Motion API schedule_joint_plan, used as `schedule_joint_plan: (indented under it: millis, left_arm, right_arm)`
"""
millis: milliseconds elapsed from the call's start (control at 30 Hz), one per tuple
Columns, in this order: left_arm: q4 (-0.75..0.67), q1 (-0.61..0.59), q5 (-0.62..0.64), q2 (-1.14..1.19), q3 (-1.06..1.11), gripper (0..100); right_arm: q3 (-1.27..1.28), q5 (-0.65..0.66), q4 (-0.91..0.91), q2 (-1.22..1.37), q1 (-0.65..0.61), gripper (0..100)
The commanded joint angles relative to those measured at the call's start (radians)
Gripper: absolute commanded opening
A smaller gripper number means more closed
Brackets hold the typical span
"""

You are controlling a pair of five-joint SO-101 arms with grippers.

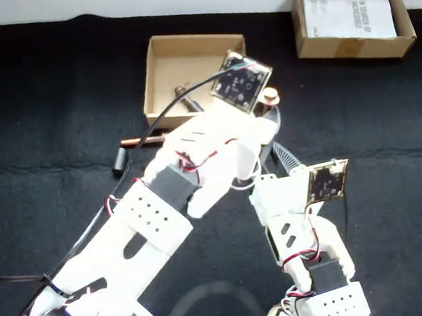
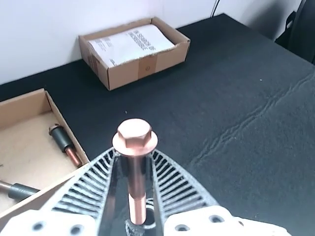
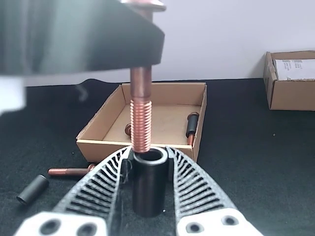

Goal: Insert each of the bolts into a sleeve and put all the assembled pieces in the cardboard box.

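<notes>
I see left end effector (image 2: 134,156) clenched on bolt (image 2: 134,140), threaded tip at mouth of sleeve (image 3: 147,189). Right end effector (image 3: 147,153) grips sleeve upright, near cardboard box (image 3: 98,142). Loose bolt (image 3: 69,171) and loose sleeve (image 3: 32,189) beside box. Assembled pieces (image 3: 191,125) inside.

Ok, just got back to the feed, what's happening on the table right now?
The left gripper holds a copper hex-head bolt, threaded end down, directly over an upright black cylindrical sleeve clamped in the right gripper. The bolt's tip is at the sleeve's mouth, not seated yet. Two assembled pieces lie in the open brown cardboard box. One loose copper bolt and one loose black sleeve lie on the black table mat beside the box.
</notes>
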Motion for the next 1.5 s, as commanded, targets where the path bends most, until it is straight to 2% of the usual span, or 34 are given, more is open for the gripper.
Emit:
schedule_joint_plan:
  millis: [0,400,500,1033,1467]
  left_arm:
    - [-0.051,0.005,0.0,-0.033,0.022,1]
    - [-0.095,0.018,0.002,-0.033,0.019,1]
    - [-0.115,0.018,0.034,-0.033,0.019,1]
    - [-0.101,0.03,0.034,-0.027,0.033,1]
    - [-0.052,0.008,0.028,-0.035,0.17,1]
  right_arm:
    - [0.154,-0.005,-0.022,-0.012,-0.002,0.6]
    - [0.154,-0.005,-0.022,-0.007,-0.002,0.6]
    - [0.154,-0.005,-0.022,-0.007,-0.002,0.6]
    - [0.154,-0.005,-0.021,-0.007,-0.002,0.6]
    - [0.153,-0.003,-0.021,-0.007,0.001,0.6]
